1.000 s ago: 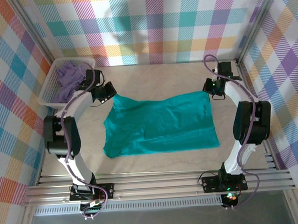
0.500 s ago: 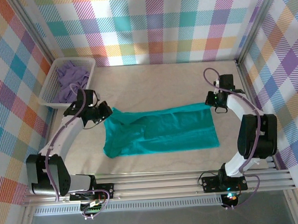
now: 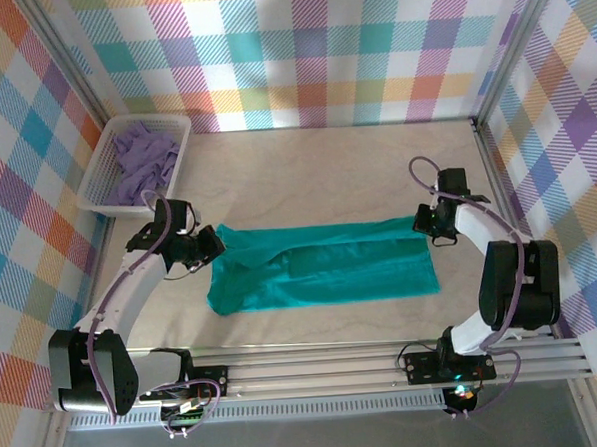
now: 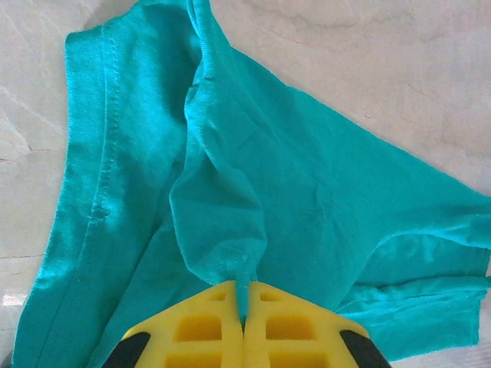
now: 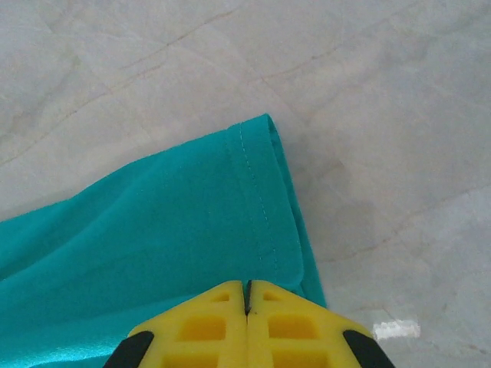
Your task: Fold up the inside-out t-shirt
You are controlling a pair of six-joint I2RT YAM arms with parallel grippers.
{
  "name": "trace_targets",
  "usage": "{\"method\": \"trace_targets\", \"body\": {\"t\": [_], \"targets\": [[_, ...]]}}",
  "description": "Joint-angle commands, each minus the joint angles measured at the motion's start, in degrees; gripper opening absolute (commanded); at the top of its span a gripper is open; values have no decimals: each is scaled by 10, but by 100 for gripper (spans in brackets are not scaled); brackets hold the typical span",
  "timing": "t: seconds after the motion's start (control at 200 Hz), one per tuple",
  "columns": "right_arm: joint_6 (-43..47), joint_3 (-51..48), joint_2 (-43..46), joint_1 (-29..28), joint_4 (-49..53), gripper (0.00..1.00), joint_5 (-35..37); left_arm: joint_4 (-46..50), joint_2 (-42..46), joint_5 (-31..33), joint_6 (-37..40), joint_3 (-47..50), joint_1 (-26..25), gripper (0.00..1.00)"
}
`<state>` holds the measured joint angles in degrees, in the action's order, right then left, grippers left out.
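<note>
The inside-out t-shirt [image 3: 321,272] is plain teal-green. The surface [image 3: 326,167] is pale beige, faintly marbled. The walls [image 3: 300,53] are pastel plaid. A white basket [image 3: 96,179] holds a lavender garment [image 3: 143,162]. The left end effector [image 4: 244,307] and right end effector [image 5: 247,295] are yellow.

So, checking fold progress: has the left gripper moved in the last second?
Yes: the left gripper, shut on the t-shirt, has drawn back away from the basket.

Teal-green inside-out t-shirt [image 3: 321,272] lies across the middle of the table [image 3: 315,163] as a wide left-to-right band, far edge doubled over the body. Stitched hem exposed at right corner. Left end gathered into a raised, pinched ridge.
</note>
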<state>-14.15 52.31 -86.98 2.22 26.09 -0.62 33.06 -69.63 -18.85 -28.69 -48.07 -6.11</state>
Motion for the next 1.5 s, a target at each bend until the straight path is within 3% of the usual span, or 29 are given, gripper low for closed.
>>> {"method": "trace_targets", "body": {"t": [0.0,0.485,0.77,0.87,0.95,1.115,1.24,1.345,1.495], "targets": [[-13,-16,27,-2,21,3,4,12,9,9,9,5,6,0],[-38,-69,65,-3,21,8,36,-6,68,-15,-30,110,6,0],[-27,-88,130,-29,4,33,25,-14,66,-30,-33,119,6,0],[17,-113,182,-102,-51,42,-37,-15,65,-34,-34,113,6,0],[52,-122,198,-208,-103,46,-49,-15,60,-39,-33,108,6,0],[85,-111,140,-434,-232,52,-21,-15,58,-44,-32,102,6,0],[113,-59,30,-572,-315,63,67,-13,57,-44,-30,101,6,0],[142,1,-62,-636,-353,74,127,-13,58,-47,-30,101,6,0],[176,56,-145,-660,-402,91,141,-10,60,-47,-25,100,6,0]]}}
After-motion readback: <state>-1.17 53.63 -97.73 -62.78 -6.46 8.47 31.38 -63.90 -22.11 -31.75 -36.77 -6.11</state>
